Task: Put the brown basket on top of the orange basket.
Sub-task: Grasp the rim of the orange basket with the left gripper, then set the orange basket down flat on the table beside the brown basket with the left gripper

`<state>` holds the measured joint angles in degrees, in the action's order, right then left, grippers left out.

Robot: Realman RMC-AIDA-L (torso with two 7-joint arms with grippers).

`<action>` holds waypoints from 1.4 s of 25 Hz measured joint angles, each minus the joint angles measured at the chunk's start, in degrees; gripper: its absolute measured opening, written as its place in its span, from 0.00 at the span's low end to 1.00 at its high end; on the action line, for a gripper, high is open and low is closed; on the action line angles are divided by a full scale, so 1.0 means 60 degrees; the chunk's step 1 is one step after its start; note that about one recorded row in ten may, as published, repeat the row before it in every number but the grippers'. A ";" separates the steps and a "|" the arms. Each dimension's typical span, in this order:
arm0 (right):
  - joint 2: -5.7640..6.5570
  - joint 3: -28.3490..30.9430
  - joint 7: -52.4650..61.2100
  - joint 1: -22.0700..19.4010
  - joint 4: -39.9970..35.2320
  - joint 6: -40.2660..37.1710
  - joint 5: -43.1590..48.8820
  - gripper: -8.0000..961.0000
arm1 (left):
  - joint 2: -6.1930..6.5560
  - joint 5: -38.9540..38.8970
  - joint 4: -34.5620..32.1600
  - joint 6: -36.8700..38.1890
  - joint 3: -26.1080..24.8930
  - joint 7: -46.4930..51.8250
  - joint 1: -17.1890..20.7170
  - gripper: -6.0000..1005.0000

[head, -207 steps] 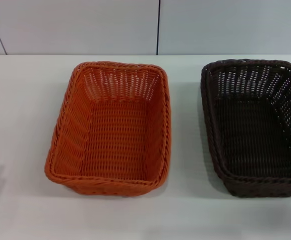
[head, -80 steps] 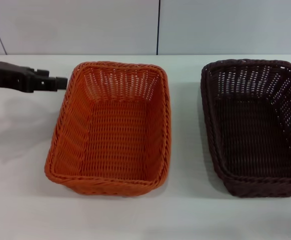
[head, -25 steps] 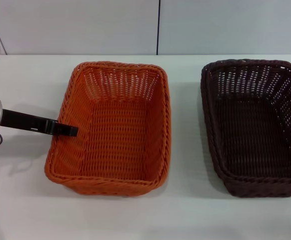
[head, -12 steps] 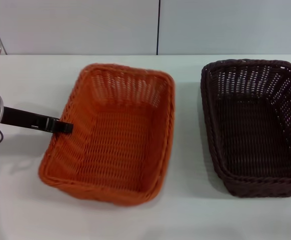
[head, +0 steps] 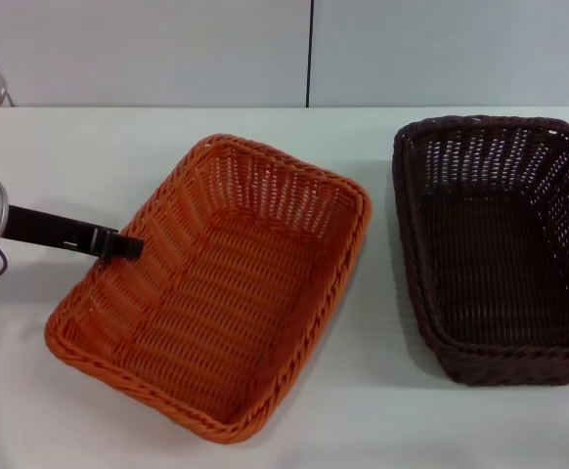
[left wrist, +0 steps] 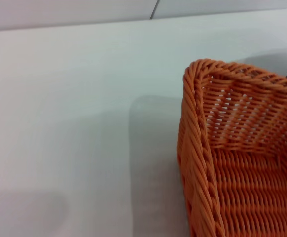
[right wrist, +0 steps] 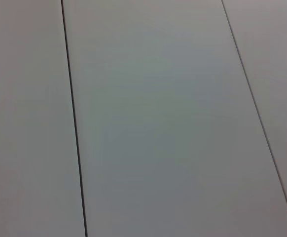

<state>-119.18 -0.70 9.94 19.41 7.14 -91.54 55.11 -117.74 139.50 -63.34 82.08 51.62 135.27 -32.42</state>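
Note:
The orange basket is in the middle of the white table, turned askew with its near end swung to the left, and it still rests on the table. My left gripper comes in from the left and is shut on the basket's left rim. The left wrist view shows one corner of the orange basket and none of my fingers. The brown basket sits flat on the table to the right, apart from the orange one, untouched. My right gripper is out of view.
The white table runs back to a grey panelled wall. Bare table lies between the two baskets and along the front edge. The right wrist view shows only wall panels.
My left gripper came in from the left and closed on the orange basket's left rim. In the last second the basket has turned and shifted toward the near left. The brown basket has not moved.

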 joint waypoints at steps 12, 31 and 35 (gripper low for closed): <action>0.0000 0.0015 0.0009 -0.0034 -0.0004 0.0152 0.0000 0.61 | 0.0013 -0.0249 -0.0467 0.0286 -0.0012 -0.0007 -0.0073 0.18; 0.0015 0.0015 0.0075 0.0025 -0.0078 0.0398 0.0000 0.61 | 0.0363 -0.3154 -0.1596 0.1192 -0.1542 -0.0522 -0.0051 0.18; 0.0015 0.0015 0.0081 0.0034 -0.0078 0.0417 0.0000 0.61 | 0.0407 -0.3219 -0.1594 0.1578 -0.1546 -0.1017 -0.0188 0.18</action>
<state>-119.09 -0.61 10.43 19.61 6.67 -89.04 55.11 -115.29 120.18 -72.90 91.55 42.34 129.17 -33.55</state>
